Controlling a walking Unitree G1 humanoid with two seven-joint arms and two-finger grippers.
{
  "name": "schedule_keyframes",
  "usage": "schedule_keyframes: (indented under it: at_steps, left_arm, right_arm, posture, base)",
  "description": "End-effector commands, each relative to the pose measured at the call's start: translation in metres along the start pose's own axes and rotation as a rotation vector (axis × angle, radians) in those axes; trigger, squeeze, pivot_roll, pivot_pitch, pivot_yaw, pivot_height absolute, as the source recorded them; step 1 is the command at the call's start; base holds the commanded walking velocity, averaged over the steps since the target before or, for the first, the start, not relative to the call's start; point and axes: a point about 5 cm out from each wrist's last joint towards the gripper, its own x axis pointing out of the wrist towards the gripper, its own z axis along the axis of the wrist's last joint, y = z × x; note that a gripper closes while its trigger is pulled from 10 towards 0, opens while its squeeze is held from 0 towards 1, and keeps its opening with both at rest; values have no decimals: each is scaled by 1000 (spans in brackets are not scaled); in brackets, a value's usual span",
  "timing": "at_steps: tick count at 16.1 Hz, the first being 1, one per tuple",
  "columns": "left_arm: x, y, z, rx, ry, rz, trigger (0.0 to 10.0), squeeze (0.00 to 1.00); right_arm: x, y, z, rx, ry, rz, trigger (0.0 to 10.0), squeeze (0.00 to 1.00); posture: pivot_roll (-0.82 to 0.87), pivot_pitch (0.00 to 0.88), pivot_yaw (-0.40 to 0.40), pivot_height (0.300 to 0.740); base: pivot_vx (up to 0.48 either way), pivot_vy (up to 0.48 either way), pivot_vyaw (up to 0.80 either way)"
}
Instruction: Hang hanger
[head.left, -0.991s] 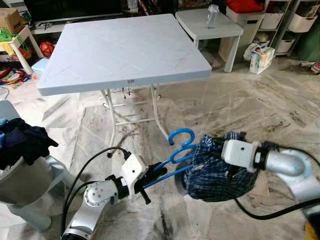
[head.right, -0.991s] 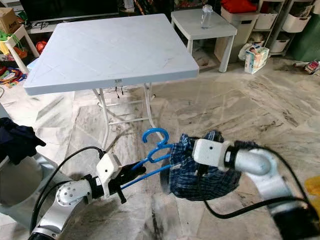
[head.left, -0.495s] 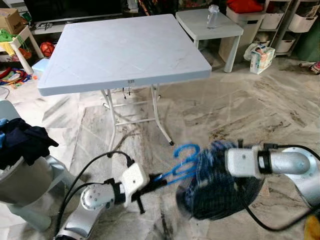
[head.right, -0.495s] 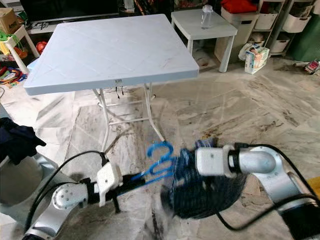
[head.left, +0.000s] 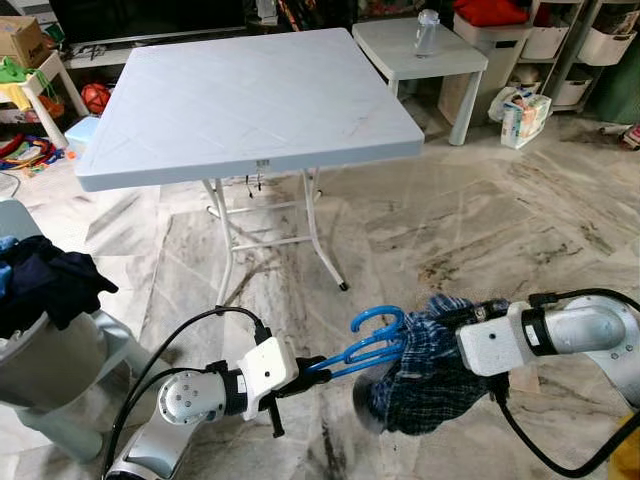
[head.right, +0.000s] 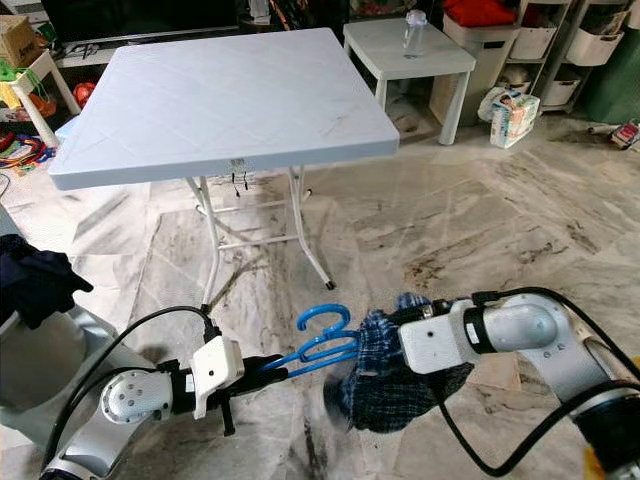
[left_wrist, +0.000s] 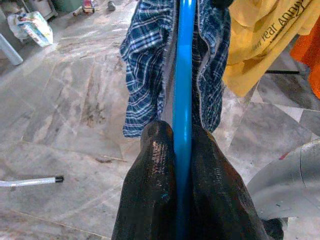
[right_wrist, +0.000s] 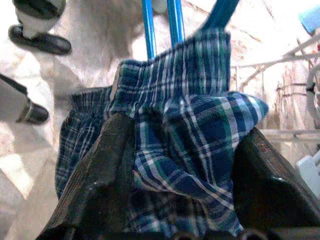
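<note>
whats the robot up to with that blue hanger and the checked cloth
The robot is dressing a hanger low over the marble floor, in front of the white folding table. Its left gripper is shut on one end of the blue hanger, holding it out level. Its right gripper is open around the blue plaid garment, bunched over the hanger's far end; the hook sticks up free beside the cloth. Nothing is hung up yet. A basket of dark clothes sits at the robot's left.

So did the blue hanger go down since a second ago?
Yes. The blue hanger has dropped lower and farther from the white folding table, whose place in view is unchanged. The left gripper grips it; the plaid cloth hangs on it.
</note>
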Motion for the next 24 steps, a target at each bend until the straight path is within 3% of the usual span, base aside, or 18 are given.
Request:
schedule_keyframes:
  at_steps: [1,2,3,4,5,6,10,11,12,13,14,16,20,21,22,24]
  left_arm:
    - [-1,1,1,12,-8,13,0,0]
    - [-1,1,0,9,-9,20,0,0]
    - [-1,1,0,5,-10,27,0,0]
    - [-1,2,0,0,-12,34,0,0]
    - [-1,2,-1,-7,-14,42,0,0]
    - [-1,2,-1,-9,-14,42,0,0]
    - [-1,5,-2,-18,-11,66,0,0]
    - [-2,8,-3,-39,-13,106,0,0]
    - [-3,10,-4,-51,-13,125,0,0]
    - [-4,12,-5,-59,-11,154,0,0]
    - [-7,21,-8,-113,-14,240,0,0]
    - [-8,26,-8,-151,-23,292,0,0]
    - [-6,33,-3,-178,-56,328,0,0]
    - [-3,33,0,-187,-74,331,0,0]
    - [-2,32,2,-189,-81,326,0,0]
    - [1,30,5,-195,-98,302,0,0]
  right_arm:
    - [-2,-2,-3,-20,26,-9,10000,1000]
    - [-2,-6,-6,-26,41,-60,10000,698]
    - [-3,-10,-9,-33,68,-110,10000,306]
    - [-4,-13,-13,-33,96,-150,10000,59]
    - [-8,-19,-16,-13,111,-231,10000,796]
    - [-10,-26,-14,22,84,-309,10000,1000]
    - [-17,-23,-26,18,146,-320,10000,1000]
    - [-21,-18,-29,51,148,-313,10000,310]
    - [-23,-15,-30,68,150,-307,10000,310]
    - [-26,-13,-32,92,156,-304,10000,0]
    - [-33,-9,-39,155,188,-340,10000,0]
    - [-35,-8,-43,194,212,-379,10000,0]
    - [-16,4,-45,372,187,-443,10000,0]
    - [6,15,-36,569,94,-483,10000,0]
    - [12,17,-34,624,73,-492,10000,0]
    - [29,23,-28,828,7,-539,10000,0]
  posture:
    - [-84,68,2,740]
    - [-83,68,0,740]
    - [-83,66,-1,740]
    - [-83,64,-2,740]
    - [-83,64,-2,740]
    - [-85,62,1,740]
    - [-85,58,0,740]
    - [-82,60,-2,740]
    - [-82,61,-3,740]
    - [-83,64,-3,740]
    - [-87,69,-1,740]
    - [-88,70,0,740]
    - [-90,71,-2,740]
    - [-90,72,-4,740]
    - [-91,73,-4,740]
    - [-90,73,-4,740]
  base:
    - [0,0,0]
    - [0,0,0]
    - [0,0,0]
    - [0,0,0]
    - [0,0,0]
    - [0,0,0]
    - [0,0,0]
    - [0,0,0]
    - [0,0,0]
    - [0,0,0]
    - [0,0,0]
    - [0,0,0]
    - [0,0,0]
    - [0,0,0]
    - [0,0,0]
    - [0,0,0]
